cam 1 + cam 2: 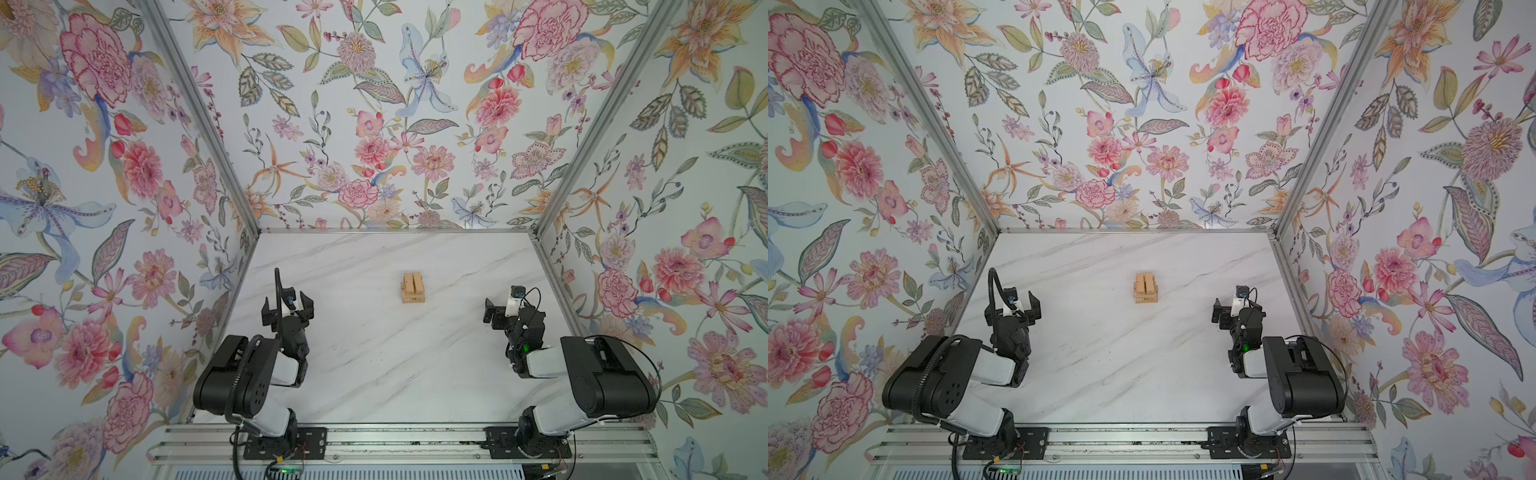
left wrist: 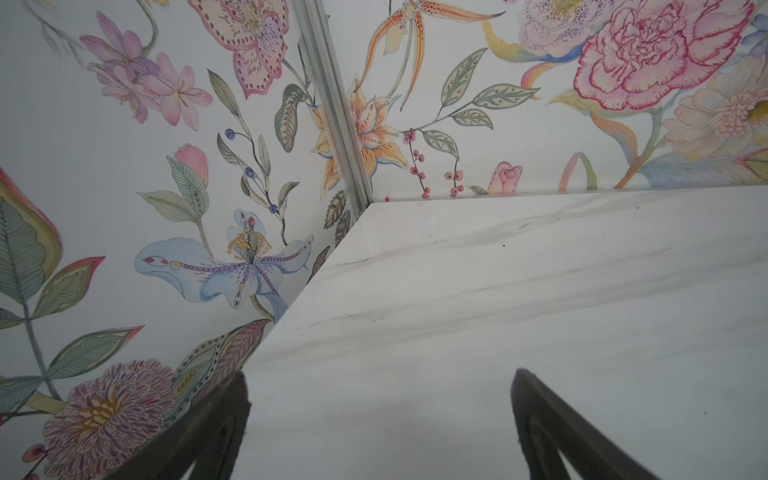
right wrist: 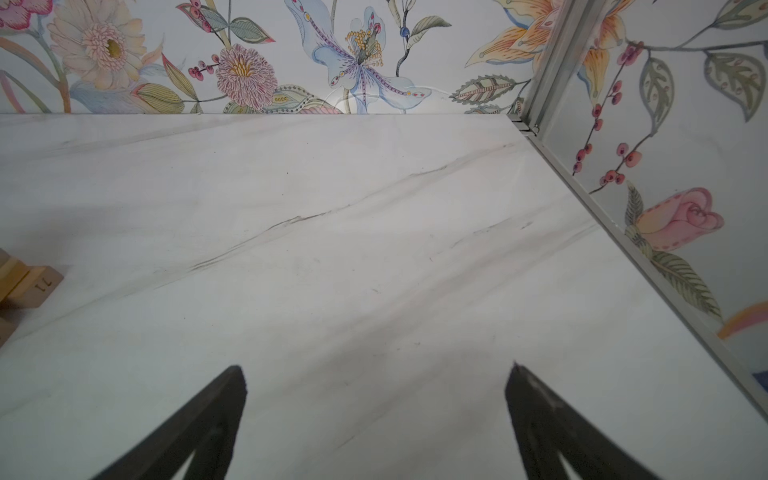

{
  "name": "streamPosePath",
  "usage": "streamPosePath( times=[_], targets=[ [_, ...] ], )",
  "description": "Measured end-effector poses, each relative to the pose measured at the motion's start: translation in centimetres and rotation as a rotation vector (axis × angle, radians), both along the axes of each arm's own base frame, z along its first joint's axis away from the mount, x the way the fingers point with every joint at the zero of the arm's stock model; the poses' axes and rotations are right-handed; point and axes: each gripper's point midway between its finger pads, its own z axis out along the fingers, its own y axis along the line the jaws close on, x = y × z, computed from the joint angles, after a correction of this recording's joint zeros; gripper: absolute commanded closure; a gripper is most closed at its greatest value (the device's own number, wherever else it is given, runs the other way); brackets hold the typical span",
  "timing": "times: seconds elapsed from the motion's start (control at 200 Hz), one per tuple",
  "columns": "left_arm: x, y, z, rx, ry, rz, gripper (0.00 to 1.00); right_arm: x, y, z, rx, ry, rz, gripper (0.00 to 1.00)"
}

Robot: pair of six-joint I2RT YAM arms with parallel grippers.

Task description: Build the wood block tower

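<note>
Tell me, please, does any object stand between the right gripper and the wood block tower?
Nothing visible does. In a top view, only the bare marble table lies between the open right gripper and the tower, which stands apart from it.

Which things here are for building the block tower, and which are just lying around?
For the job: tower, left gripper, right gripper, both open.
Just there: table, flowery walls, rail.

Floral wallpaper panels (image 1: 374,104), joined by metal corner posts (image 1: 205,124), rise on three sides of a white, seemingly marble bench (image 1: 374,374).
</note>
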Motion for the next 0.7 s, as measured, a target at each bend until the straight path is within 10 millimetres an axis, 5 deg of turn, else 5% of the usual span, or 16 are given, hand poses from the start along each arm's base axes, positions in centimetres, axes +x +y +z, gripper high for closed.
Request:
streamPosePath(
  times=[0.701],
  targets=[
    [0.33, -0.52, 0.02, -0.009, -0.004, -0.049, 0.01, 0.5, 0.05, 0.69, -0.005, -0.02, 0.013, 0.01]
  ],
)
